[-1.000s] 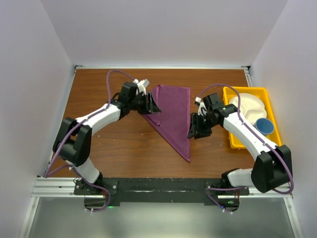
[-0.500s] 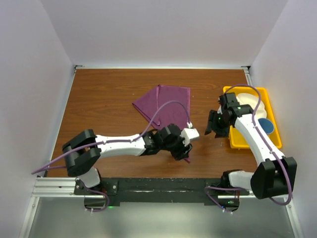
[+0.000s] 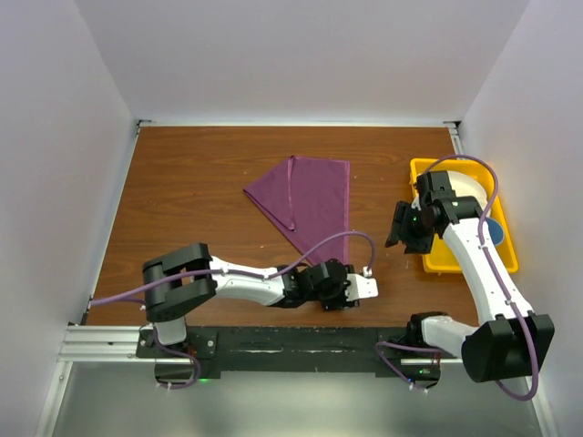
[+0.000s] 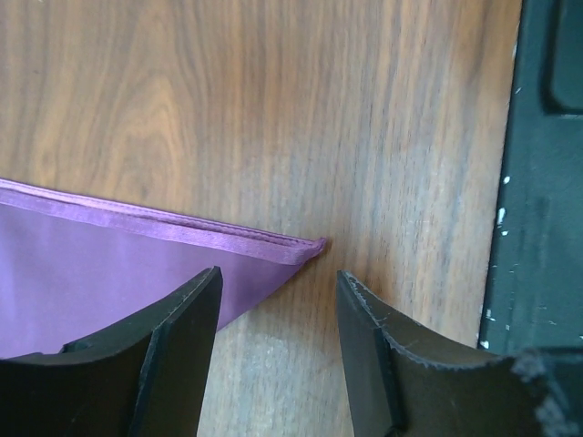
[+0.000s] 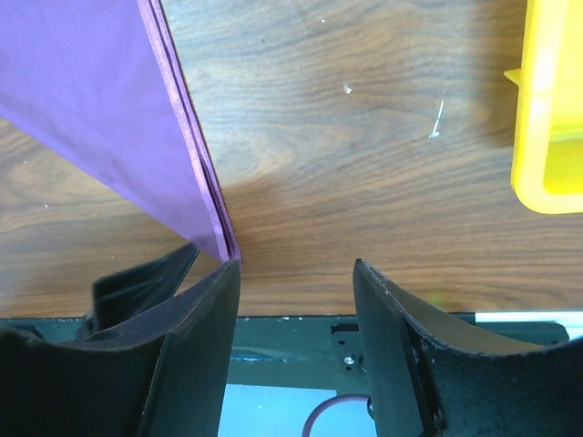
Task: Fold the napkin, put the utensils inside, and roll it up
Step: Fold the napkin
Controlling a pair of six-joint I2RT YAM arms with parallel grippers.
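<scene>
seen from above, the near tip of the napkin is hidden beneath the left end effector.

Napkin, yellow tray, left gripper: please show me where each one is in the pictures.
napkin [image 3: 319, 200], top view, middle of the cloth.
yellow tray [image 5: 547, 137], right wrist view, on its wall.
left gripper [image 4: 278, 291], left wrist view, gap between its fingertips.
</scene>
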